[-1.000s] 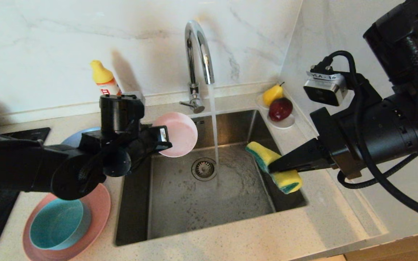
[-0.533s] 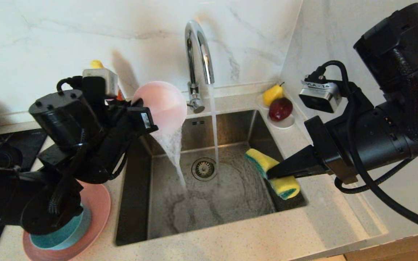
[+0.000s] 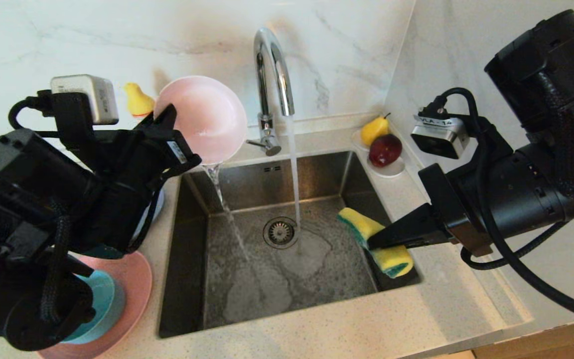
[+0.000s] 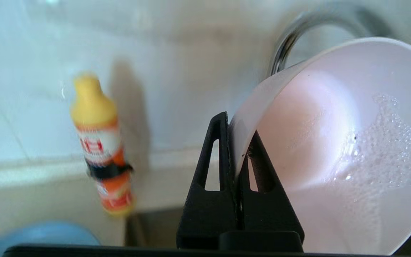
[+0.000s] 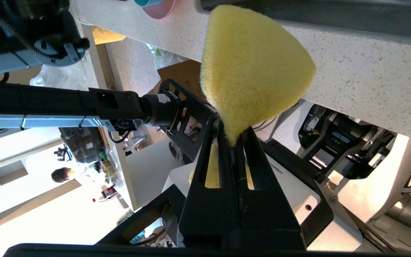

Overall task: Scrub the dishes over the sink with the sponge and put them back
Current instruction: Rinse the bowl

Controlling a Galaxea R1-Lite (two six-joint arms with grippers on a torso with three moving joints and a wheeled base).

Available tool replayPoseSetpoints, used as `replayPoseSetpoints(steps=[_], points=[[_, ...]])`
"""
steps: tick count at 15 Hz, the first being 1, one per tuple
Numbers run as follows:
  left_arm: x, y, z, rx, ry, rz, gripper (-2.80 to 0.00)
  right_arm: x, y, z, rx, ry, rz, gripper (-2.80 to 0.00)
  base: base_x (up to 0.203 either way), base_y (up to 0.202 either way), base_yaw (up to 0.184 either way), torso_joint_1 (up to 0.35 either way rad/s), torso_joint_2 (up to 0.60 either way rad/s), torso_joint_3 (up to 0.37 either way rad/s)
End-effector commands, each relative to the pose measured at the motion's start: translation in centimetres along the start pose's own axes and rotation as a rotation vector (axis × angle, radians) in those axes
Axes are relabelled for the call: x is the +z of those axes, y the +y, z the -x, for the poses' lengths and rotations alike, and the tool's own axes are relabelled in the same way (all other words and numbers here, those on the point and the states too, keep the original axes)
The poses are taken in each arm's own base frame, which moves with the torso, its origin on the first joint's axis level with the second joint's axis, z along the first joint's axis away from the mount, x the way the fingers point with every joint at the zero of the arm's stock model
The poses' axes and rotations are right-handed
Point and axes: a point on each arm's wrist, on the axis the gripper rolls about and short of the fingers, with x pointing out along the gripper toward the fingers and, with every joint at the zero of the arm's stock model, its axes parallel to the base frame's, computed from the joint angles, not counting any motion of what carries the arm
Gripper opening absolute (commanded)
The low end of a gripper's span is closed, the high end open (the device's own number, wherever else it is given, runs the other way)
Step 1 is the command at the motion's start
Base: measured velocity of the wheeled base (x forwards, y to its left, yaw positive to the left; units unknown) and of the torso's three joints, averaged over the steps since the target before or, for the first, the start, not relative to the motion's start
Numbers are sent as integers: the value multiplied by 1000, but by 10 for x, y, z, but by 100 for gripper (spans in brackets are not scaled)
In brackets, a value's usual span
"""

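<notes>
Water runs from the tap (image 3: pixel 273 75) into the sink (image 3: pixel 287 259), past the strainer drain (image 3: pixel 280 232). Left gripper (image 4: pixel 237 128) has its jaws clenched on the rim of the pale pink bowl (image 3: pixel 202 118), tipped over the sink's back left corner and pouring out. Right gripper (image 3: pixel 374 239), jaws pinching the sponge (image 3: pixel 386 249), hangs over the sink's right side. Around them: soap bottle (image 4: pixel 100 142), fruit saucer (image 3: pixel 386 167), teal bowl (image 3: pixel 100 304) on the pink plate (image 3: pixel 132 289) on the worktop (image 3: pixel 366 324)
</notes>
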Motion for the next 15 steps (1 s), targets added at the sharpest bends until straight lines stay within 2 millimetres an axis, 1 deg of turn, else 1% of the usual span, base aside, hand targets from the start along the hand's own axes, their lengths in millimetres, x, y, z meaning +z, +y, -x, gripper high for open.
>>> replayPoseSetpoints(steps=[1,3,5,7,12,13,15], points=[[8,4,8,-1,-21,-33,-280,0,0,-1,0,6,-6,-280,0,0,0,0,0,0],[13,6,10,-2,-34,-28,-280,0,0,0,0,5,-6,-280,0,0,0,0,0,0],[13,6,11,-6,-34,-25,-280,0,0,1,2,1,-5,-280,0,0,0,0,0,0],[19,8,12,-15,-52,-15,-280,-1,0,2,2,-1,-7,-280,0,0,0,0,0,0],[23,8,11,-7,-64,-10,-280,-2,0,3,2,-1,-6,-280,0,0,0,0,0,0],[19,9,10,-4,-23,-26,-280,-2,1,5,3,-4,-4,-280,0,0,0,0,0,0],[6,17,6,0,186,-72,-280,-3,2,7,6,-9,-1,-280,0,0,0,0,0,0]])
